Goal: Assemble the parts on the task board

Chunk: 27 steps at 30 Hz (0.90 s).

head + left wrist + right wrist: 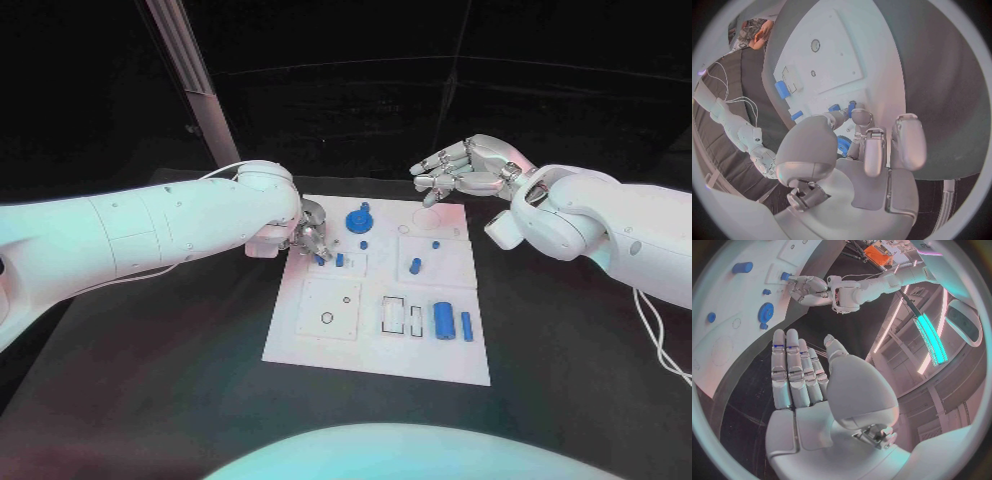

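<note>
The left white arm (144, 235) enters from 9 o'clock in the head view and ends over the left edge of the white rectangular task board (378, 345). The left hand (306, 240) points down at the board's upper-left section, fingers bunched together, with its fingertips (861, 116) closed on a small blue peg (851, 107) that stands at the board surface. A second small blue peg (834, 107) sits just beside it.

The right white arm (620, 235) enters from 3 o'clock. The right hand (464, 168) hovers above the board's far edge at about 1 o'clock, fingers extended side by side and slightly curled, thumb apart, holding nothing and touching nothing.

On the board, a blue gear-shaped disc (359, 212) lies near 12 o'clock, a short blue cylinder (415, 266) near the centre, and a larger blue cylinder (443, 320) beside a thin blue bar (466, 326) towards 5 o'clock.
</note>
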Tool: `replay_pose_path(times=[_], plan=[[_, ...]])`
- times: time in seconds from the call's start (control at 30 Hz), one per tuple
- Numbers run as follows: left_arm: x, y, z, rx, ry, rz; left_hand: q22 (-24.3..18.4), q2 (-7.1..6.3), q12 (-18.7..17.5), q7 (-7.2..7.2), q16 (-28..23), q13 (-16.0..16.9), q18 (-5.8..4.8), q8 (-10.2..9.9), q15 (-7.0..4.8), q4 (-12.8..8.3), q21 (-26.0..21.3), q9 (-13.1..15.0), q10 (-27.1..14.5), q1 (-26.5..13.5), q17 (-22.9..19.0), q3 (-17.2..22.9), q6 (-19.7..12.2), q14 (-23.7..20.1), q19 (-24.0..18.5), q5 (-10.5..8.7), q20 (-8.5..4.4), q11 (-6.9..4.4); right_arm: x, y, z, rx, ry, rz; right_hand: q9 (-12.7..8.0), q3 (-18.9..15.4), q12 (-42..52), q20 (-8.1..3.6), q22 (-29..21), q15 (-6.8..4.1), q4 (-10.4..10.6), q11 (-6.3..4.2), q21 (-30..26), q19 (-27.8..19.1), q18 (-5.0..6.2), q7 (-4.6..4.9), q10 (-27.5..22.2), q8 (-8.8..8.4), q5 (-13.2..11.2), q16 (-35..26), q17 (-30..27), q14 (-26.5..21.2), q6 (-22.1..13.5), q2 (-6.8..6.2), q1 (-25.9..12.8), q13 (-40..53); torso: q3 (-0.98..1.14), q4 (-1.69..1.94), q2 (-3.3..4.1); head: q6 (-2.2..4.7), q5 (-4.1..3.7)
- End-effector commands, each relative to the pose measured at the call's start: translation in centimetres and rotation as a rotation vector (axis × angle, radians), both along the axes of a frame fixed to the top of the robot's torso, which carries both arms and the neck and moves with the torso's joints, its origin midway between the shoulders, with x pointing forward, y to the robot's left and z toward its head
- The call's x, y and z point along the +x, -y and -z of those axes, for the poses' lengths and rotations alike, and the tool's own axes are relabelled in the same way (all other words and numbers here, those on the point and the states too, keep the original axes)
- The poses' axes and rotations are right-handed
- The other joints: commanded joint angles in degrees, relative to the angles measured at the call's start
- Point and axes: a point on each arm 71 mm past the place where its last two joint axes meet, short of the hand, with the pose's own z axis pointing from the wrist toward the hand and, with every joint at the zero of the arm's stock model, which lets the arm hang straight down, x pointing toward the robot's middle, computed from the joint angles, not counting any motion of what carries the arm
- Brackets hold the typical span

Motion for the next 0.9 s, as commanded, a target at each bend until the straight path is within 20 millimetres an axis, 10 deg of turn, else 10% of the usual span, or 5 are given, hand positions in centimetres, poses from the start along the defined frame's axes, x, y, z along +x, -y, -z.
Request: replay_pose_path(times=[0.03, 0.9], plan=[[0.12, -0.15, -0.07, 0.004, 0.028, -0.015, 0.08, -0.04, 0.19, -0.45, 0.18, 0.05, 0.42, 0.19, 0.0, -0.45, 0.26, 0.12, 0.39, 0.49, 15.09, 0.01, -0.09, 5.95, -0.01, 0.18, -0.07, -0.05, -0.01, -0.1, -0.14, 0.009, 0.002, -0.011, 0.0, 0.07, 0.33, 0.4, -0.09, 0.32, 0.31, 0.11, -0.25, 0.13, 0.69, 0.12, -0.38, 0.16, 0.39, -0.29, -0.07, 0.09, -0.3, 0.02, -0.43, -0.06, 0.0, -0.02, -0.01, -0.02, 0.03], [-0.29, -0.2, 0.15, 0.033, -0.016, 0.009, 0.17, 0.01, 0.33, -0.52, 0.18, 0.18, 0.4, 0.25, -0.04, -0.52, 0.33, 0.2, 0.48, 0.72, 15.09, -0.14, -0.07, 5.95, 0.02, 0.18, -0.09, -0.11, 0.02, -0.05, -0.11, 0.007, 0.0, -0.01, 0.0, 0.08, 0.4, 0.43, -0.11, 0.34, 0.45, 0.12, -0.37, 0.16, 0.7, 0.13, -0.45, 0.19, 0.45, -0.28, -0.11, 0.07, -0.3, 0.09, -0.58, -0.05, 0.05, 0.02, -0.01, -0.19, 0.04]])
